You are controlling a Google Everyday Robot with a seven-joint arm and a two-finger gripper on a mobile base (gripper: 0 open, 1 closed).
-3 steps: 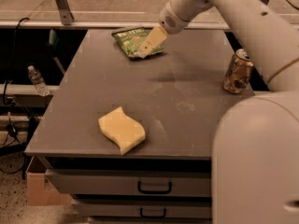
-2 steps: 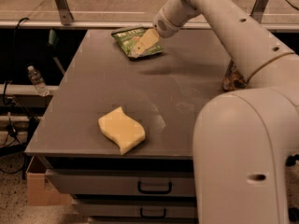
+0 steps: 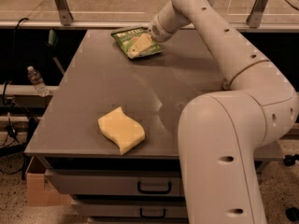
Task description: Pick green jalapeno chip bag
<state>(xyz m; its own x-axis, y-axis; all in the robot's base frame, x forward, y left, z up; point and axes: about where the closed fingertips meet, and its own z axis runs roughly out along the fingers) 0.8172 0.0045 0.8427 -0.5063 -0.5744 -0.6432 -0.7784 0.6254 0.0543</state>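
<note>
Vs. a moment ago: sponge sits in the same spot, front-left of the surface. Chip bag hasn't shifted either, still at the far edge, left of ctr. Claw has dropped a bit lower and now lies right on the bag's middle. The arm has swung in closer, so its big pale base fills more of the right side and now covers the can that showed at the right edge before.

Surface & room, L to R: cable hanging at far left, clear water bottle on a low ledge, cardboard box on the speckled floor under the front-left corner. Surface is flat, dark grey, w/ faint scuffs; two drawers w/ black handles below its front edge. Metal post and a rail run behind the far edge.

Bag: small, flat, crinkly green foil, pale band w/ light lettering along its top end, lying tilted w/ that end pointing back-left. Claw's pale tip covers its ctr; green shows on both sides of it. Can't tell if the claw is spread or pressed together, nor if it actually grips the bag.
</note>
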